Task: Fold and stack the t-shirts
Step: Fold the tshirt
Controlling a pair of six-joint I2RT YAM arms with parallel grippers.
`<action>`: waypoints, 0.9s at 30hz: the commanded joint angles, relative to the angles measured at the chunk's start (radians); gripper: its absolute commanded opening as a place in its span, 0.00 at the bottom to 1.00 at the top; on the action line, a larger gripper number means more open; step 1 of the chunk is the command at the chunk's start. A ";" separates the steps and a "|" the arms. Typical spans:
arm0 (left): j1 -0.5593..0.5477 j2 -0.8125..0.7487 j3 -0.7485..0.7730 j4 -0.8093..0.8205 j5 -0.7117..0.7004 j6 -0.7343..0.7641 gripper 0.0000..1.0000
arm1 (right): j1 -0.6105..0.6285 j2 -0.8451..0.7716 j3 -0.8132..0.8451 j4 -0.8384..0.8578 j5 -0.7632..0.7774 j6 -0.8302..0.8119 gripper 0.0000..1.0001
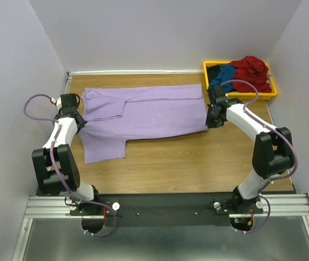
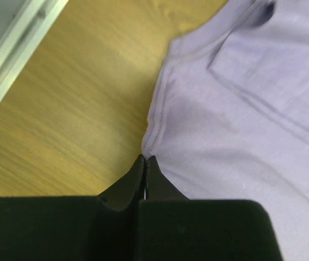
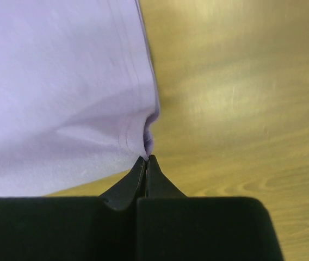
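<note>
The large lavender t-shirt [image 1: 143,111] lies spread on the wooden table, its far edge folded over, one sleeve reaching toward the near left. My left gripper [image 1: 82,124] is shut on the shirt's left edge [image 2: 152,142] near the sleeve. My right gripper [image 1: 208,124] is shut on the shirt's near right corner [image 3: 148,142], where the cloth puckers at the fingertips. Dark red [image 1: 254,70], blue [image 1: 226,74] and black [image 1: 213,71] t-shirts lie piled in the yellow bin.
The yellow plastic bin [image 1: 252,95] stands at the table's far right corner, just behind my right arm. White walls close the table on the left, back and right. Bare wood [image 1: 198,163] lies between the shirt and the arm bases.
</note>
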 commanded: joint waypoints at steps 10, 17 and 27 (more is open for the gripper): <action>-0.001 0.258 0.292 -0.001 0.054 0.005 0.00 | -0.029 0.291 0.329 -0.006 0.121 -0.085 0.01; 0.000 0.375 0.414 -0.019 0.080 0.010 0.00 | -0.038 0.381 0.440 0.003 0.147 -0.100 0.01; 0.000 0.444 0.464 -0.016 0.077 0.023 0.00 | -0.043 0.467 0.568 0.007 0.182 -0.122 0.01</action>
